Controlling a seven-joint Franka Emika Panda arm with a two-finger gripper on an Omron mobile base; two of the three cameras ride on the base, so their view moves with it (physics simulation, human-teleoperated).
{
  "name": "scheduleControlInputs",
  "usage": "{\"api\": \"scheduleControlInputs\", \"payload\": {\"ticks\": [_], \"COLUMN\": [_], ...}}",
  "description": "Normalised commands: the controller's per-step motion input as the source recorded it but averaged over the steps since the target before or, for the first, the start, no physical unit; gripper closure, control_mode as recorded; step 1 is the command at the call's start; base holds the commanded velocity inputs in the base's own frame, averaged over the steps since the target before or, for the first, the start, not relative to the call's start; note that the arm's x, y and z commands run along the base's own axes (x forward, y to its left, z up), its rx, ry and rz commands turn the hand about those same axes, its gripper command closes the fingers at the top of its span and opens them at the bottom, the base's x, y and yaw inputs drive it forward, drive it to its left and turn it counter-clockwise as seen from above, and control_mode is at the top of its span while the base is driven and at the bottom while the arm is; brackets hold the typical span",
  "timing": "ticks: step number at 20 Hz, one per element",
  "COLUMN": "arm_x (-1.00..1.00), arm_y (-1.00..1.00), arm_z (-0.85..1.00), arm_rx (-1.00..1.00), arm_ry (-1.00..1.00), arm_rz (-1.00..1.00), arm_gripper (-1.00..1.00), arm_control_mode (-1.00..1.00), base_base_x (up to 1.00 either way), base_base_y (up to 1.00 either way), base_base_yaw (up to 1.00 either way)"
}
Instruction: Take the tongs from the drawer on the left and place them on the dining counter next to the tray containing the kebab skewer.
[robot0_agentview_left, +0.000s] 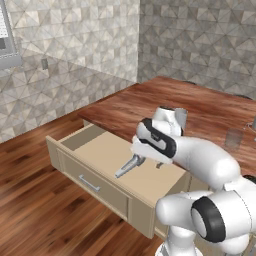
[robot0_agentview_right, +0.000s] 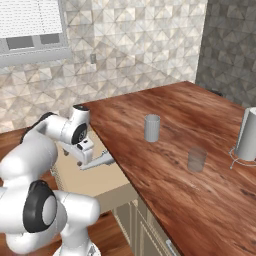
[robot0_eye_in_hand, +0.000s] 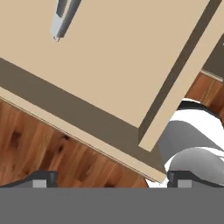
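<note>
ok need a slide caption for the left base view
Open gripper poised over the pulled-out drawer, the tongs lying inside.

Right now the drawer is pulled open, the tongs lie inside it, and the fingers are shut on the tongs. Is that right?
Not quite. The drawer is open and the tongs lie inside it, but the fingers stand wide open and hold nothing. The hand view shows them spread far apart, with the tongs lying beyond them on the drawer floor.
</note>
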Motion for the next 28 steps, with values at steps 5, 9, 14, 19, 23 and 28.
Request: {"api": "scheduleControlInputs", "payload": {"ticks": [5, 9, 14, 19, 23, 28], "arm_x": [0.04, 0.04, 0.02, 0.11, 0.15, 0.27], "arm_y": [0.05, 0.11, 0.20, 0.10, 0.03, 0.11], "arm_z": [-0.35, -0.20, -0.29, -0.10, -0.01, -0.16], "arm_rx": [0.00, 0.00, 0.00, 0.00, 0.00, 0.00], "arm_ry": [-0.10, -0.06, -0.01, 0.00, 0.00, 0.00], "arm_rz": [-0.11, -0.18, -0.14, -0.02, 0.00, -0.03], "arm_gripper": [-1.00, -1.00, -1.00, -1.00, -1.00, -1.00], "arm_control_mode": [-1.00, -1.00, -1.00, -1.00, -1.00, -1.00], "base_base_x": [0.00, 0.00, 0.00, 0.00, 0.00, 0.00], "base_base_y": [0.00, 0.00, 0.00, 0.00, 0.00, 0.00], "base_base_yaw": [0.00, 0.00, 0.00, 0.00, 0.00, 0.00]}}
